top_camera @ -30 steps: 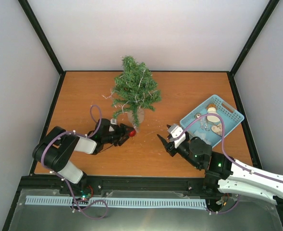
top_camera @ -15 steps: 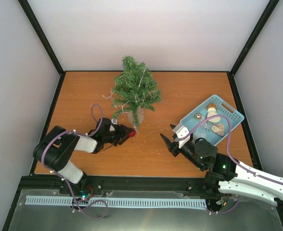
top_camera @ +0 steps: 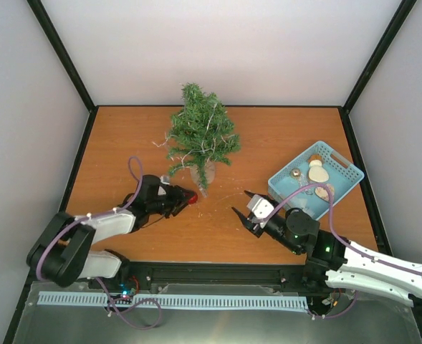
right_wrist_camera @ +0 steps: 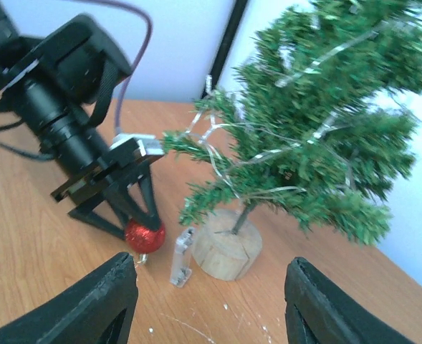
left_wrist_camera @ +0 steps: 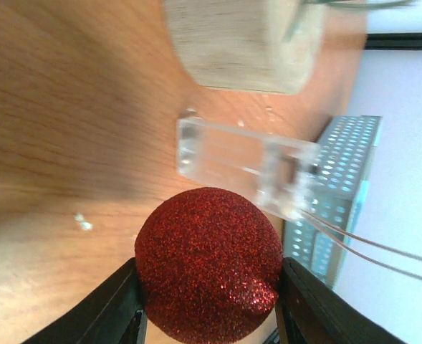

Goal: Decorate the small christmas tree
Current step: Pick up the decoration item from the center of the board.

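The small christmas tree [top_camera: 200, 140] stands upright toward the table's back. It looks light and tippy on its wooden base [right_wrist_camera: 225, 251], with soft branches, so steady it low. Beside it the left gripper [top_camera: 190, 198] pinches a red glitter bauble [left_wrist_camera: 209, 265]. The right gripper [top_camera: 241, 203] gapes wide, empty.

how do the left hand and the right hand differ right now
The left hand is closed on a red glitter bauble; the right hand is open and holds nothing. The left hand sits close by the wooden base of the small christmas tree; the right hand is farther off, between the tree and the blue basket. The left is low over the table, the right is higher, and both face the tree.
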Robot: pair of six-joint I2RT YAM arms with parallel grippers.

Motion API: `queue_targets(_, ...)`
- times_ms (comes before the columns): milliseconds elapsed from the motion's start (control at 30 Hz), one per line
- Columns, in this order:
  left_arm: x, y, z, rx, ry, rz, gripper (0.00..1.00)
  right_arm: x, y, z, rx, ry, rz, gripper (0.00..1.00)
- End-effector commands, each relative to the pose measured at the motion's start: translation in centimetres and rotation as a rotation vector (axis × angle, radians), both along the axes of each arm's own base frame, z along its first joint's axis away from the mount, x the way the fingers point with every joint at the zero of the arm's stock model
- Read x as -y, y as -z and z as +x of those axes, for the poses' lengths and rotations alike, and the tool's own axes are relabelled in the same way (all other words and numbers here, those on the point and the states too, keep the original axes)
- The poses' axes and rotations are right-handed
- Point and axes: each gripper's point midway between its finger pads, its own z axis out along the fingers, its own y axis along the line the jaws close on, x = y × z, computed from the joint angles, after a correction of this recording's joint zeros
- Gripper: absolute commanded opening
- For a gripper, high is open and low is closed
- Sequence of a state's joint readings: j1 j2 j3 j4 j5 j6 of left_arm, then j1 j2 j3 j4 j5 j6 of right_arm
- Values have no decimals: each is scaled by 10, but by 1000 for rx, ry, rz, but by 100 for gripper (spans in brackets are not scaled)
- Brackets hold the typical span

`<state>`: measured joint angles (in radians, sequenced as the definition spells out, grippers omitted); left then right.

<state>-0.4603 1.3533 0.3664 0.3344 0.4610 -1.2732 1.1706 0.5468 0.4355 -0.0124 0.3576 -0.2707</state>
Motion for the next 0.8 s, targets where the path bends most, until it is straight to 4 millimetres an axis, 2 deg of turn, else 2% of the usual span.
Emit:
queue_targets(0,0,-31,-8,50,12,-33,44,-30,-9,-16,163,-171,-61,57)
queue_targets(100,-5,-60,-10,113,-11,-55,44,-56,10,-15,146,-235,-119,53)
queue_targets(200,-8,-87,-15,159,-27,-101,44,-78,31,-11,148,-269,-165,45)
queue_targets(300,-10,-111,-22,198,-34,-150,44,-91,30,-5,172,-257,-109,37)
queue_targets(367,-12,-125,-26,220,-38,-179,44,-95,26,-8,204,-277,-55,36)
queue_targets(467,-15,-142,-34,242,-45,-225,44,-103,25,-5,233,-276,-8,36)
queue_targets(667,-18,-173,-43,290,-44,-282,44,-107,22,12,211,-184,119,39)
queue_targets(767,-18,-182,-45,304,-39,-294,44,-115,29,16,178,-186,125,39)
